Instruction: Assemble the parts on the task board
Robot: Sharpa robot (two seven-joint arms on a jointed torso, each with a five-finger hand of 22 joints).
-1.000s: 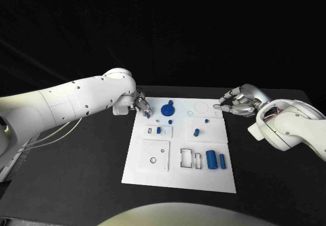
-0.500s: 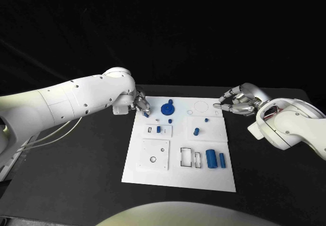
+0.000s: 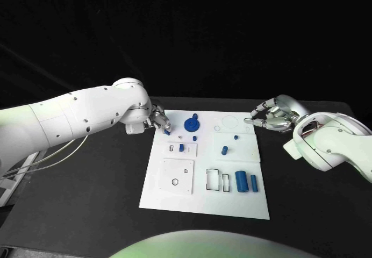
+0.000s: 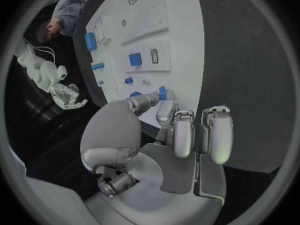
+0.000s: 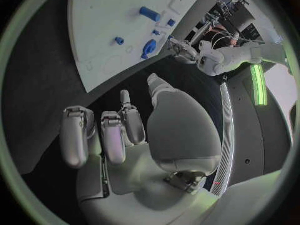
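Note:
The white task board (image 3: 233,207) lies in the middle of the black table. My left hand (image 3: 157,118) hovers at the board's far left corner and pinches a small blue part (image 4: 162,92) between thumb and finger. Beside the board's far right corner is my right hand (image 3: 271,117), its fingers loosely bent and apart, holding nothing (image 5: 125,135). On the board are a round blue part (image 3: 191,126), several small blue pegs (image 3: 223,150), and a blue cylinder (image 3: 242,181) next to a thin blue bar (image 3: 252,183).
The board carries raised white plates with cut-outs, one square plate (image 3: 177,176) at the near left and rectangular slots (image 3: 213,180) beside the cylinder. Bare black table (image 3: 93,183) runs along both sides of the board.
My left arm has swung slightly outward while its hand stays at the board's far left corner with the part. The right hand has not moved.

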